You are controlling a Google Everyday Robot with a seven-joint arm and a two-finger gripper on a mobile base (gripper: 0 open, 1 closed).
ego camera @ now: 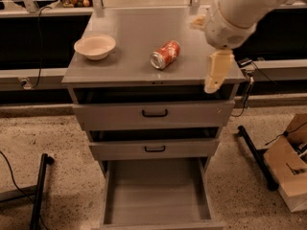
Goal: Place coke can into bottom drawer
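Note:
The coke can (165,54) lies on its side on the grey cabinet top (129,32), right of centre, silver top facing front-left. The bottom drawer (156,190) is pulled out, and its flat grey inside holds nothing. My gripper (214,75) hangs from the white arm (235,8) over the front right corner of the cabinet top. It is to the right of the can and apart from it, with nothing seen in it.
A cream bowl (95,46) sits at the left of the cabinet top. The two upper drawers (153,113) with black handles are nearly shut. A cardboard box (290,176) and a black bar (256,157) are on the floor at right, and a black stand leg (38,190) at left.

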